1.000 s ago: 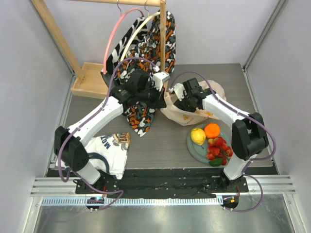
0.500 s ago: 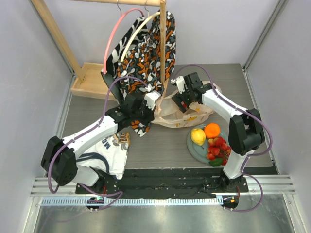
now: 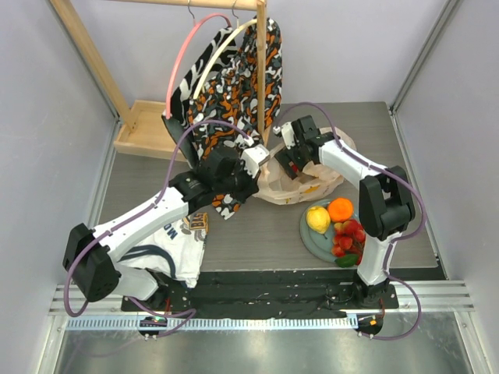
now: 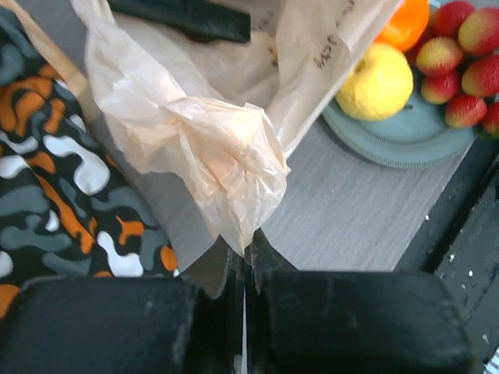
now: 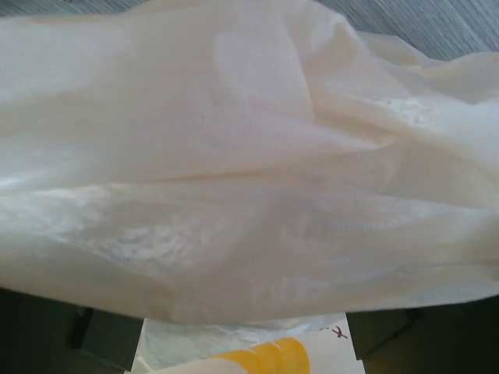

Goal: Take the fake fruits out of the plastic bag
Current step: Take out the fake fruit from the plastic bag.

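The bag (image 3: 304, 181) lies crumpled on the table (image 3: 156, 167) at mid-frame in the top view. Its left edge is pulled up into a bunched peak.

The left gripper (image 4: 244, 253) has its fingers pressed together on that peak. In its wrist view the film fans out upward from the pinch (peach, thin, heavily creased).

The right gripper (image 3: 294, 161) reaches inside the open bag, just right of the left one. In its own view the film fills nearly the whole frame. Its dark fingers show only at the two lower corners, well apart, with film and a yellow printed mark between them. They are spread and clamp nothing that can be seen.

What lies inside the bag cannot be told.

A plate (image 3: 310, 240) sits at lower right in the top view, just below the bag. It holds a yellow fruit (image 3: 317, 218), an orange (image 3: 340, 209) and red berries (image 3: 349, 238), all touching.

A patterned cloth (image 3: 234, 78) hangs at upper centre, its lower end just left of the bag. A white cloth (image 3: 178, 245) lies at lower left.
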You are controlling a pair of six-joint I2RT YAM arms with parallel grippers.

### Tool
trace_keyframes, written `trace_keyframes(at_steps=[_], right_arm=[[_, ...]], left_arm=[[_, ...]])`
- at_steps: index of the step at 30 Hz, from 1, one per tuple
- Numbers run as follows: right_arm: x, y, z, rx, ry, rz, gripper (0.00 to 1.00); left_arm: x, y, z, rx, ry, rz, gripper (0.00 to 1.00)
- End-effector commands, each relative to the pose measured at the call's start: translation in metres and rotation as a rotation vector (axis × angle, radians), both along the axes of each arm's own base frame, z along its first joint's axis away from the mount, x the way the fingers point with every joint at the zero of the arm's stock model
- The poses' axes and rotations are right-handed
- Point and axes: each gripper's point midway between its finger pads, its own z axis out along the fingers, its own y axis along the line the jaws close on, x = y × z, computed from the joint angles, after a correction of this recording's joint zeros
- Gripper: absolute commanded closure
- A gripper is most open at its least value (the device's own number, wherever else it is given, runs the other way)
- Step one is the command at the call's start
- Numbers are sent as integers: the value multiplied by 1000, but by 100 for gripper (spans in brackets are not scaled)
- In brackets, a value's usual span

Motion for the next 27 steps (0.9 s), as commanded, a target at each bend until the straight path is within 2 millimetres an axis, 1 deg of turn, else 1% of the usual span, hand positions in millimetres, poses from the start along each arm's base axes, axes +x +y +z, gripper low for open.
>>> trace_keyframes(at_steps=[1, 2, 3, 4, 5, 6, 7, 8, 11, 13, 14, 17, 18, 22, 23, 24, 26, 27], right_arm=[[22, 5, 17, 41, -63, -16, 9], [29, 6, 24, 63, -76, -32, 10], [32, 8, 19, 73, -64, -34, 10], [36, 8, 21, 83, -67, -40, 12], [41, 15, 27, 123, -67, -24, 13], [44, 17, 26, 130, -62, -29, 14], [47, 18, 18, 128, -43, -28, 15], [51, 23, 22, 143, -41, -17, 18], [56, 26, 16, 157, -13, -8, 20], [57, 29, 11, 161, 9, 8, 20], [55, 31, 5, 161, 40, 15, 20], [49, 42, -1, 203, 91, 50, 19], [44, 51, 1, 254, 111, 84, 18], [35, 71, 9, 361, 150, 148, 16], [35, 74, 10, 374, 152, 148, 16], [36, 75, 6, 374, 159, 143, 16], [45, 73, 4, 357, 139, 117, 16], [47, 73, -3, 351, 147, 109, 16]], left_arm=[[-14, 2, -13, -14, 59, 2, 100], [-15, 2, -14, -12, 62, 1, 100], [-17, 3, -16, -6, 66, 2, 100], [-17, 5, -17, 0, 64, 4, 100], [-17, 6, -18, 7, 68, 10, 100], [-17, 9, -21, 22, 72, 23, 100], [-17, 10, -20, 25, 74, 29, 100], [-17, 11, -20, 27, 77, 31, 100], [-16, 12, -15, 26, 68, 31, 100], [-14, 11, -14, 33, 59, 29, 100], [-12, 9, -14, 37, 54, 24, 100], [-9, 2, -11, 19, 52, 11, 100], [-9, 0, -12, 17, 57, 6, 100], [-6, -5, -7, 4, 48, -4, 100], [-6, -5, -6, 2, 44, -5, 100], [-4, -7, -5, -1, 41, -7, 100], [-2, -9, -2, -9, 35, -9, 100], [-2, -11, -2, -11, 38, -12, 100]])
